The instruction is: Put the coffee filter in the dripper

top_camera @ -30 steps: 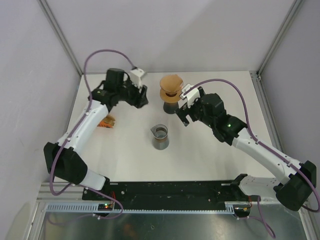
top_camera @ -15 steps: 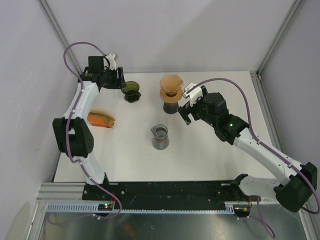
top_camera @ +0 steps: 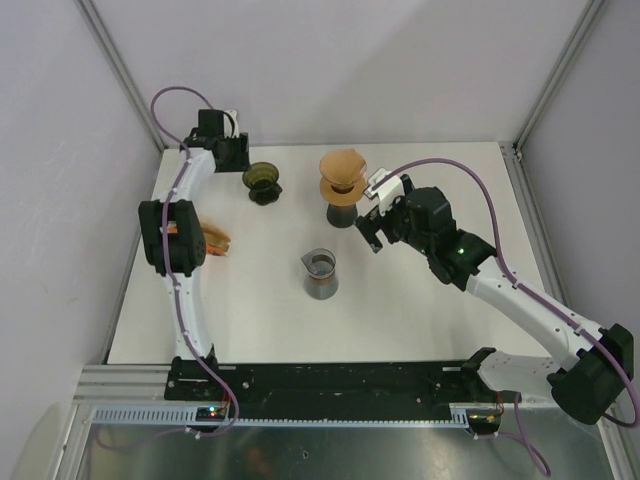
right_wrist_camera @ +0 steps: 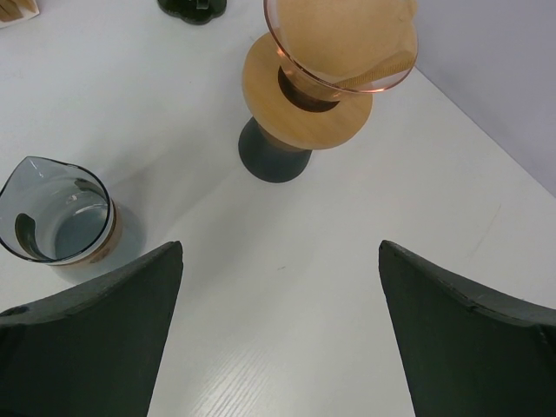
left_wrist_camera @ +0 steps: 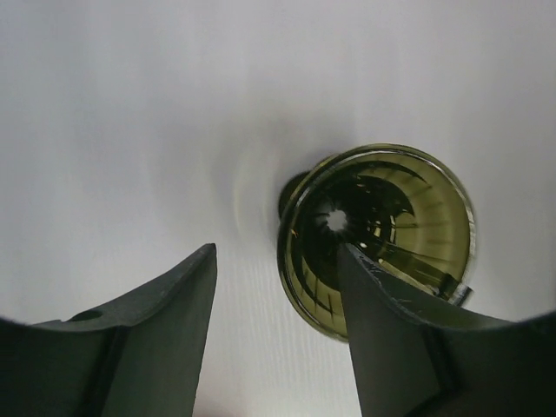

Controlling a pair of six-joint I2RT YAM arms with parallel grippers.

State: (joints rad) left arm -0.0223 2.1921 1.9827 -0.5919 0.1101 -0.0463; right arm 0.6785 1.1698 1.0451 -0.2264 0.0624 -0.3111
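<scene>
Hovering with fingers spread and empty, the right gripper (right_wrist_camera: 280,250) faced the brown coffee filter (right_wrist_camera: 347,30) seated in the pink dripper (right_wrist_camera: 285,59) at its view's top, while the left gripper (left_wrist_camera: 276,259), likewise released, hung beside an olive dripper (left_wrist_camera: 382,221).

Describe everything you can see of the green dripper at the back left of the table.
The green dripper is a translucent olive cone, glass or clear plastic by its look, with curved ribs spiralling down to a central hole, set on a dark base. It stands upright on the white table, empty, with no filter inside. The open left pincer sits close beside it, seemingly not touching.
</scene>
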